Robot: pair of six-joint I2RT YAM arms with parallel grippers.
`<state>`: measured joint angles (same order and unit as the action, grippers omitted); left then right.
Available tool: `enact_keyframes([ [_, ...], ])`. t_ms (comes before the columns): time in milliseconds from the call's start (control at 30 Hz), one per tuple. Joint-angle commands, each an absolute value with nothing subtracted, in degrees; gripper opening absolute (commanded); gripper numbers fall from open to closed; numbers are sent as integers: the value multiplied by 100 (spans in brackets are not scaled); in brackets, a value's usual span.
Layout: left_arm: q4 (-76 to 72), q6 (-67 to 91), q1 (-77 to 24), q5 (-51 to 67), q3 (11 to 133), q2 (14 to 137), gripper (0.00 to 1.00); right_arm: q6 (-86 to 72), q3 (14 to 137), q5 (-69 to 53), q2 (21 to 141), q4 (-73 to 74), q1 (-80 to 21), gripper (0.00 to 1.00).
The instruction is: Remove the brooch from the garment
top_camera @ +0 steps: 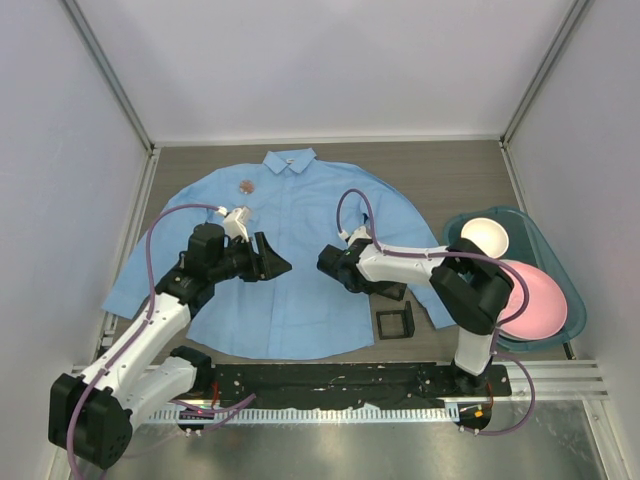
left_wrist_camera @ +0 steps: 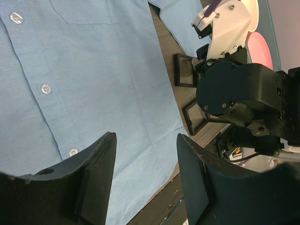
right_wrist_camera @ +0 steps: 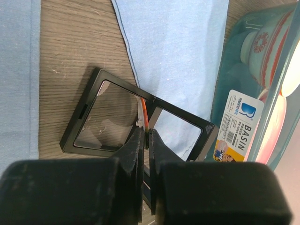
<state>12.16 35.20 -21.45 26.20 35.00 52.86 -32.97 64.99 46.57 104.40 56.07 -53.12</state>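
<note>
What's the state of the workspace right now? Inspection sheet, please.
Surface: wooden table, largely under the shirt.
Job's things: shirt spread flat, front up; brooch on it just below the collar.
Clutter: two black frames by the sleeve; teal basin holding white bowl and pink plate.
End effectors: left end effector open above the shirt; right end effector shut on thin orange item, unidentifiable, over a frame.
Cables: purple cables looped along both arms; no snag seen.
Surroundings: white walls.
</note>
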Motion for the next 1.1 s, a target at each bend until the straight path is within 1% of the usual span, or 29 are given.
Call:
enact_keyframes([
  [0,905,3419,-2118,2751,3568,5309,57,-3252,6574,4755,10494,5563,-5291,11],
  [33,905,3419,-2127,2751,3560,5317,57,-3243,6566,4737,10503,5555,-5291,13],
  [567,932,3472,-2127,2760,3524,5229,58,-2936,6504,4184,10178,5335,-5335,25],
  [900,967,3463,-2127,2777,3586,5256,59,-2769,6486,3569,9686,5247,-5353,35],
  [1067,1002,3489,-2118,2742,3665,5273,60,-2602,6451,3113,9186,4905,-5370,40],
])
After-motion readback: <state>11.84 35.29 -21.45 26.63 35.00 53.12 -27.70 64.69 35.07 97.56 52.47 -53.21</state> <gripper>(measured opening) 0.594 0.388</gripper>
